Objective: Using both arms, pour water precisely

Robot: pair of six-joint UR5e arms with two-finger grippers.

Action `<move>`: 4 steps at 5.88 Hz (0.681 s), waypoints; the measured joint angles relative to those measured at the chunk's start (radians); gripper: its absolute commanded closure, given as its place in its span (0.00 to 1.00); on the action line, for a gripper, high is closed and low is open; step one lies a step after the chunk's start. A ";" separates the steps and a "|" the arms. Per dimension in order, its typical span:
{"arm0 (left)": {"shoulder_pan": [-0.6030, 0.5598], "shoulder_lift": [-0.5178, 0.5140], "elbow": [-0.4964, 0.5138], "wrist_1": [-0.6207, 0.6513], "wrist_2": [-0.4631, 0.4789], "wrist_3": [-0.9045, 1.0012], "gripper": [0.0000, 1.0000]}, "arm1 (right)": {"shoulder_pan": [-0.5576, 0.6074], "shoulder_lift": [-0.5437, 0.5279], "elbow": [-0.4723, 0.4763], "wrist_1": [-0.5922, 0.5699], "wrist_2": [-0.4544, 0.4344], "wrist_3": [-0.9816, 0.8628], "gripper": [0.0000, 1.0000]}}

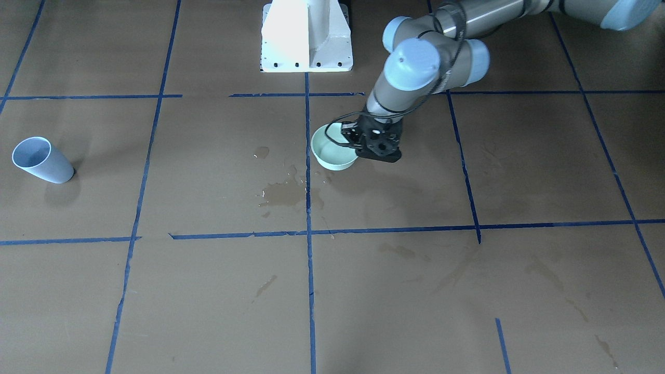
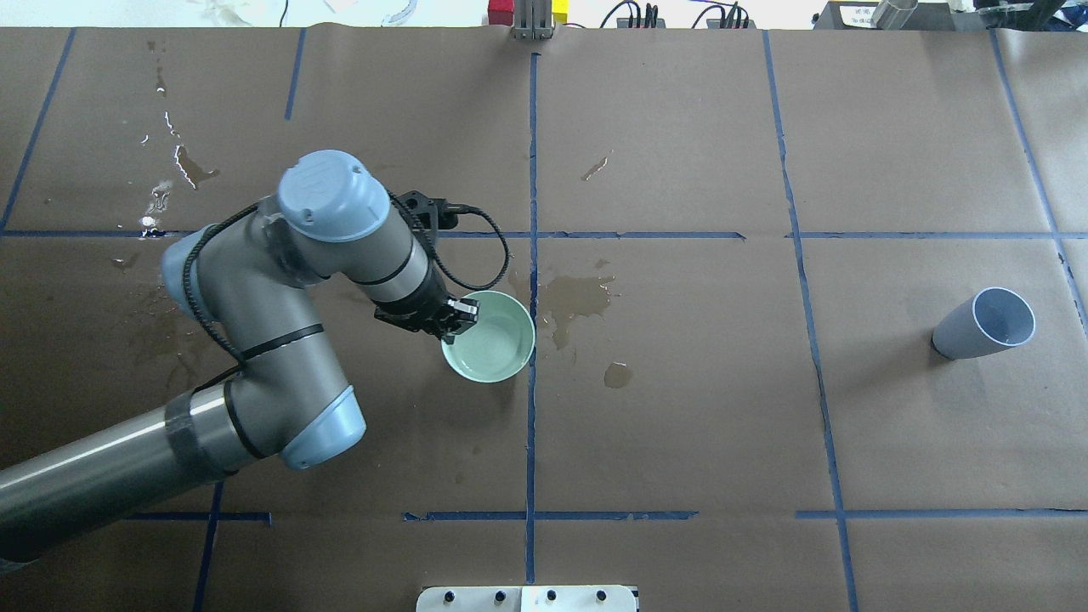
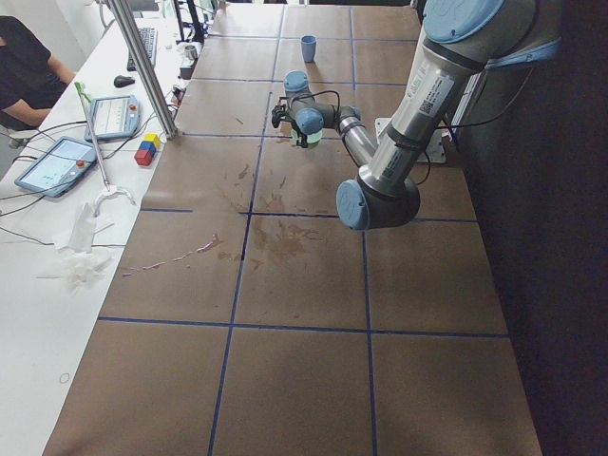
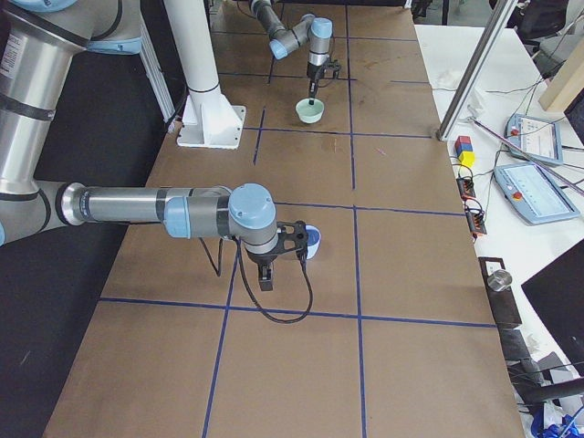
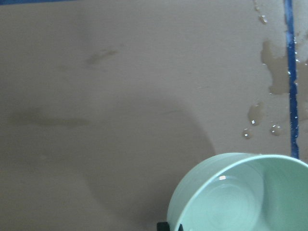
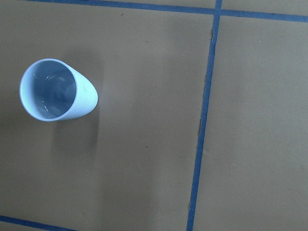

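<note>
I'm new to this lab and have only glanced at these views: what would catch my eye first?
The left gripper pinching the rim of a mint-green bowl at the table's centre, with a water puddle darkening the brown paper beside it. Far off on the robot's right, a pale blue cup stands upright.

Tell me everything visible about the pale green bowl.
The pale green bowl is round, smooth and glossy, plastic or glazed by its look, with faint rings in its floor. It is held upright above the brown paper table, beside a blue tape line, a wet puddle just past that line. The left gripper has its fingertips at the rim, clamping it.
</note>
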 measured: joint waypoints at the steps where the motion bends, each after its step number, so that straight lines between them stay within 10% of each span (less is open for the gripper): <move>1: 0.009 -0.060 0.066 0.000 0.013 -0.030 0.98 | 0.000 0.000 0.000 0.000 0.000 0.000 0.00; 4: 0.041 -0.095 0.118 -0.008 0.073 -0.076 0.95 | 0.000 0.000 0.000 0.001 0.001 0.000 0.00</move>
